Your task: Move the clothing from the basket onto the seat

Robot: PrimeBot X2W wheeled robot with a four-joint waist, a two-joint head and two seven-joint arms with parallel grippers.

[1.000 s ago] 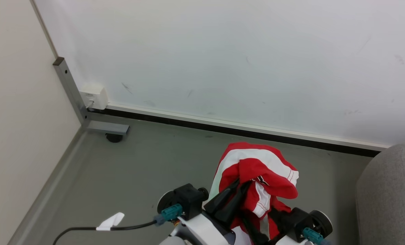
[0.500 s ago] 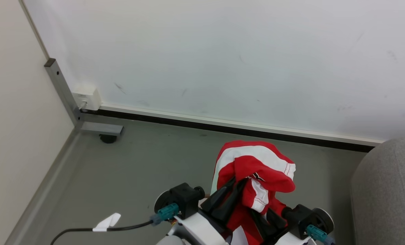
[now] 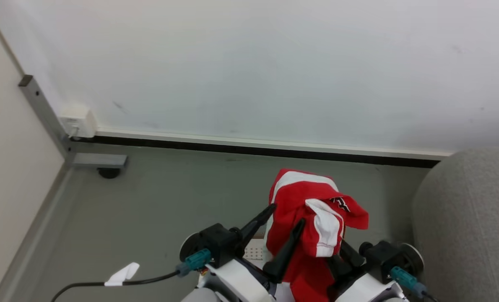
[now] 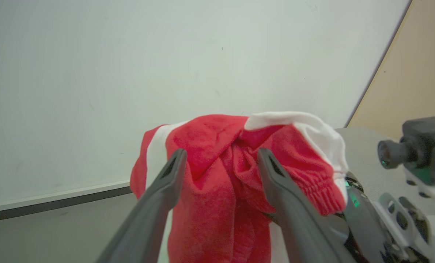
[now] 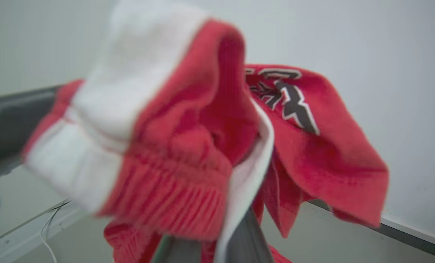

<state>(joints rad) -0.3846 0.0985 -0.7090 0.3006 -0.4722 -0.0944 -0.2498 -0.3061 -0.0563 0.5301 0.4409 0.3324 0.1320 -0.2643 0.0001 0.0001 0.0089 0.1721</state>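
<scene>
clothing (image 3: 312, 205) bunched aloft, apparently pinched by right gripper (image 5: 217, 243), tips hidden; left gripper (image 3: 287, 213) spread wide.

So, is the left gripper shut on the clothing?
No, the left gripper stands open, its two fingers spread wide in front of the red clothing.

The floor (image 3: 157, 201) in the middle left is open. The seat (image 3: 467, 218) blocks the right side, the wall (image 3: 249, 63) closes the top, a post (image 3: 40, 105) stands upper left, and clothing (image 3: 300, 197) hangs at lower middle.
</scene>
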